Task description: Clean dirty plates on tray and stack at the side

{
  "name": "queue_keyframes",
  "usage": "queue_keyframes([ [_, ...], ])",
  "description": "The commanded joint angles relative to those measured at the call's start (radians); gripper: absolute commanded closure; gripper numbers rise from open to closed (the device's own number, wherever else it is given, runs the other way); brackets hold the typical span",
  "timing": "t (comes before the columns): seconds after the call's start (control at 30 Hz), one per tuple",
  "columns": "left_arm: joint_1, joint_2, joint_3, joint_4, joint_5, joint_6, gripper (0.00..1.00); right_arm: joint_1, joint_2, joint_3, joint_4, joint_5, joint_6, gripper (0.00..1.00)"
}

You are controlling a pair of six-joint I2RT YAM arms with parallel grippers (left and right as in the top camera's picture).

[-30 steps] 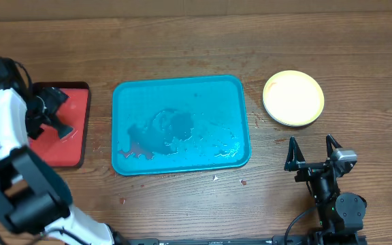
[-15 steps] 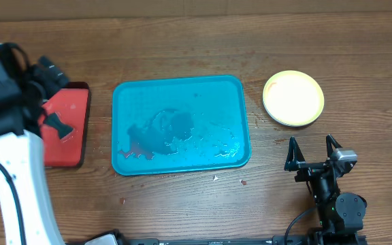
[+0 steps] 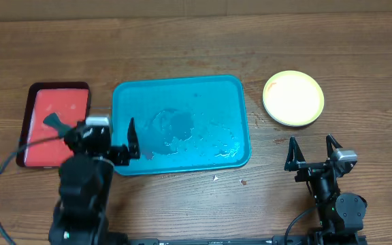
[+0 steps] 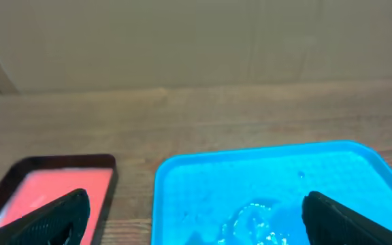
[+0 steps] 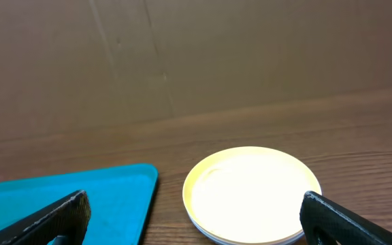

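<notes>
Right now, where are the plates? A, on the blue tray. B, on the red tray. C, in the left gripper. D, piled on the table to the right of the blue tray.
D: the plates sit in one pile on the table right of the blue tray, which holds only wet smears.

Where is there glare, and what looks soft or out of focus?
Overhead: sharp, small glints on the wet tray, the top plate washed out almost white. Left wrist: whole picture soft, the left fingers dark blurs at the bottom corners. Right wrist: plate glows bright, right fingers fuzzy.
</notes>
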Motion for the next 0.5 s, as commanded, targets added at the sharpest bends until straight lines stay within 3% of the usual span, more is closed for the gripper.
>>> queue_keyframes([
  [0.0, -0.003, -0.113, -0.119, 0.039, 0.014, 0.097, 0.00, 0.006, -0.008, -0.010, 0.008, 0.010, -0.003, 0.00],
  [0.1, 0.034, -0.209, -0.240, 0.123, 0.018, 0.076, 0.00, 0.006, -0.008, -0.010, 0.007, 0.010, -0.003, 0.00],
  [0.17, 0.090, -0.305, -0.353, 0.201, 0.024, -0.002, 0.00, 0.006, -0.008, -0.010, 0.007, 0.010, -0.003, 0.00],
  [0.47, 0.194, -0.505, -0.542, 0.340, 0.023, -0.060, 0.00, 0.006, -0.008, -0.010, 0.007, 0.010, -0.003, 0.00],
])
